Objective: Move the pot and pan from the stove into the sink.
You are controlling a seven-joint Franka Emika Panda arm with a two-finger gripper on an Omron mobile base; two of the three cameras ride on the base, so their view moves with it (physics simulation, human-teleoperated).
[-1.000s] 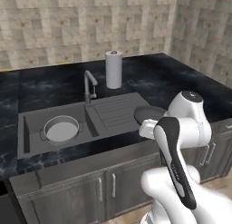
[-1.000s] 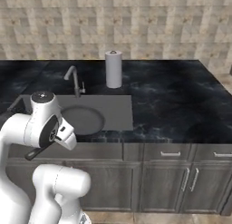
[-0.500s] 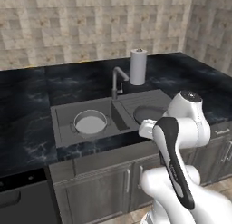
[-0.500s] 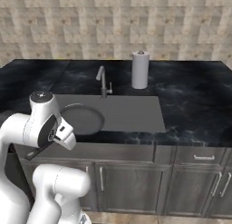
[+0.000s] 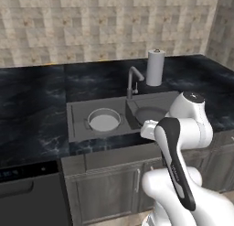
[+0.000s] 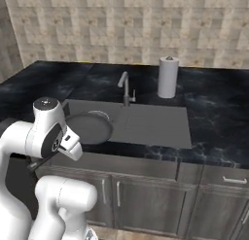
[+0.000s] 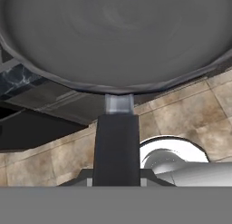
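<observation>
Inside sink [image 5: 77, 124], left-base pot [image 5: 104, 120]

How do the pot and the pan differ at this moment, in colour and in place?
The pot is pale silver-grey; the pan is dark grey. The pot sits down inside the sink; the pan is held at its handle by the pincer, in front of the sink. Both are round.

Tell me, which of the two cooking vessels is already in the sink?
The pot, silver-grey with a pale inside, sits in the sink. The dark pan is held by its handle in the gripper.
</observation>
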